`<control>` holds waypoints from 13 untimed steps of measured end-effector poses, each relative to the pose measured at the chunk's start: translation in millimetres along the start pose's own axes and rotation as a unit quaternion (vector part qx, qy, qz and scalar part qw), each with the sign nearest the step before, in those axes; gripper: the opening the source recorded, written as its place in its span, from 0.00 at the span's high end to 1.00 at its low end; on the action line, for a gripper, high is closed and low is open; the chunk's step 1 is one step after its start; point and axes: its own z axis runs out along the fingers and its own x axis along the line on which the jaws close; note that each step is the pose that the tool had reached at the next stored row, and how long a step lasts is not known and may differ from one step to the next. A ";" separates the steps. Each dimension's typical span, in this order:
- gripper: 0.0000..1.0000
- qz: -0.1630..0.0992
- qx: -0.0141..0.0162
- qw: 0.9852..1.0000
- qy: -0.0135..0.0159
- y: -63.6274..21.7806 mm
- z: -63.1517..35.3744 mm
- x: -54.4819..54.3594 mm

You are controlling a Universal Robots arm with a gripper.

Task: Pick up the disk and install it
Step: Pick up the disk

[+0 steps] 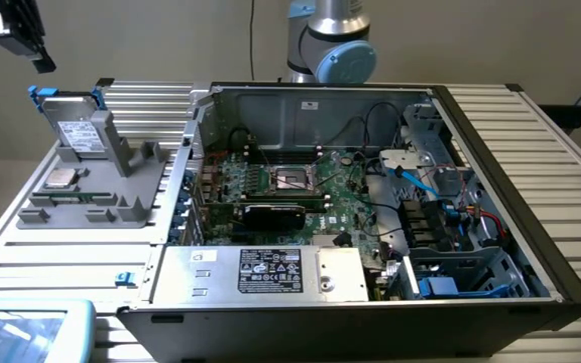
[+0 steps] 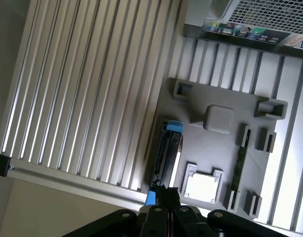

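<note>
The gripper (image 1: 41, 62) hangs high at the far end of the exterior view's left, above the table (image 1: 58, 265) and well apart from everything on it. Its jaws are closed together with nothing between them. In the wrist view the fingertips (image 2: 165, 193) meet in one dark point.

The disk (image 1: 79, 132) is below the gripper, at the far end of a grey fixture (image 1: 119, 200) on the exterior view's left side of the table. It stands on edge in the fixture with its white label turned toward the exterior camera, and the blue carrier shows at its far corners. In the wrist view the disk (image 2: 165, 155) is seen edge-on from above, as a thin dark strip with a blue tab at each end.

Just near of the disk, a small square chip (image 1: 61, 178) lies flat on the same fixture. In the wrist view the chip (image 2: 201, 183) sits in its own cradle beside the disk, not touching it.

To the exterior view's right of the fixture is the open case (image 1: 532, 227), with its green board facing up. A silver box (image 1: 270, 272) with a black label sits along its near side. The arm's base (image 1: 331, 45) rises behind the case's far wall.
</note>
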 end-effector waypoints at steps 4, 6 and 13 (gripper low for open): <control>0.89 0.014 -0.001 1.000 -0.001 -0.5 0.2 0.1; 0.89 0.014 0.000 1.000 0.000 -0.4 0.2 0.1; 0.89 0.019 0.004 1.000 -0.003 -0.9 0.2 0.2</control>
